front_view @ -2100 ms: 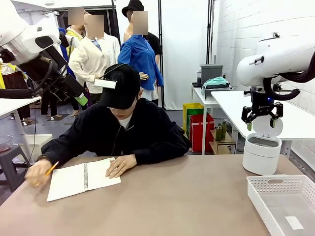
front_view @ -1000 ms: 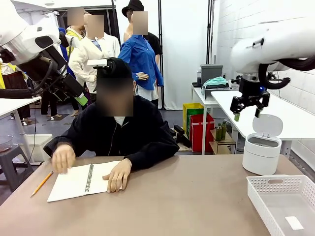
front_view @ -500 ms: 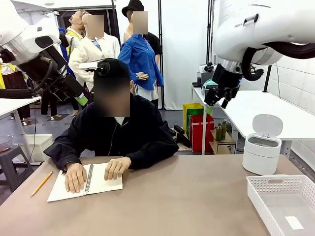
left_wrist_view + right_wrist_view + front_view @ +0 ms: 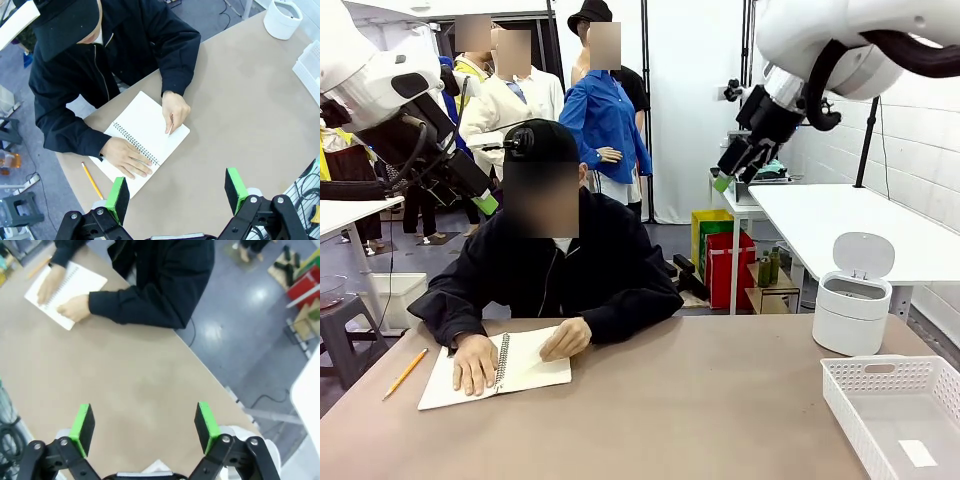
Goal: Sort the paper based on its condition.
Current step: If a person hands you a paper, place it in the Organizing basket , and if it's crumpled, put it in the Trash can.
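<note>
Paper [image 4: 147,117], as pages bound in an open spiral notebook [image 4: 127,135], lies on the tan table [image 4: 700,400] under the person's hands [image 4: 127,157]. Left gripper [image 4: 177,195] and right gripper [image 4: 144,422] hang high above, jaws wide, both empty. White basket [image 4: 850,410] and lidded bin [image 4: 850,310] stand at the table's right end.

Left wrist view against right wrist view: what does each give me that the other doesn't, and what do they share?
Left wrist: the open left gripper, the white bin and a corner of the white basket. Right wrist: the open right gripper, the floor past the table edge, a red box. Both: the person's hands on the open notebook, with the pencil beside it.
</note>
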Tool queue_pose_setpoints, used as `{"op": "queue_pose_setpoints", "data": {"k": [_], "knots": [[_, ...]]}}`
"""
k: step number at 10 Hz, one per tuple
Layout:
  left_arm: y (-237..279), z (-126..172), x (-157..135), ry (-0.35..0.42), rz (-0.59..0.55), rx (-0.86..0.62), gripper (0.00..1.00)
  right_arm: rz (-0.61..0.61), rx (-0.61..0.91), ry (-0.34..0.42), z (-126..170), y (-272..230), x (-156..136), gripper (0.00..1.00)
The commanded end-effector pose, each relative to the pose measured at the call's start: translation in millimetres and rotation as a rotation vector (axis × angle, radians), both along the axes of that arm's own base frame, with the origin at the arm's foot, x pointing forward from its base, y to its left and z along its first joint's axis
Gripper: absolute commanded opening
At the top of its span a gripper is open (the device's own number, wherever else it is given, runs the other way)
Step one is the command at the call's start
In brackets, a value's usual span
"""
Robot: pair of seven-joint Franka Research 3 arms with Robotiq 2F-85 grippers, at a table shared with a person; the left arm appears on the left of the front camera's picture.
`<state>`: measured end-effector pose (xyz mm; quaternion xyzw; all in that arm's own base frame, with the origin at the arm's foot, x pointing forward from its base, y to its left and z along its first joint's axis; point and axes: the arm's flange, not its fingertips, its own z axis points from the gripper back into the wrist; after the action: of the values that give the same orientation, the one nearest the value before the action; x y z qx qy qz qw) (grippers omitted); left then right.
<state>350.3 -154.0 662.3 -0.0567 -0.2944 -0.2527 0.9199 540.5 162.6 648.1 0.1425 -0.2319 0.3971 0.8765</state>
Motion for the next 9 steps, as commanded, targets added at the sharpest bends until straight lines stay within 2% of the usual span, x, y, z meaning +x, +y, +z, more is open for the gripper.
{"op": "queue_pose_setpoints", "data": {"k": [1,4,7,9], "knots": [[1,1,0,-0.005,0.002,0.008,1.00,0.031,-0.006,0.027,18,7,5,1.00],[1,1,0,-0.005,0.002,0.008,1.00,0.019,-0.055,-0.028,42,23,5,1.00],[1,1,0,-0.005,0.002,0.008,1.00,0.018,-0.042,-0.046,41,22,8,1.00],[1,1,0,-0.005,0.002,0.008,1.00,0.042,-0.043,-0.043,45,21,0,1.00]]}}
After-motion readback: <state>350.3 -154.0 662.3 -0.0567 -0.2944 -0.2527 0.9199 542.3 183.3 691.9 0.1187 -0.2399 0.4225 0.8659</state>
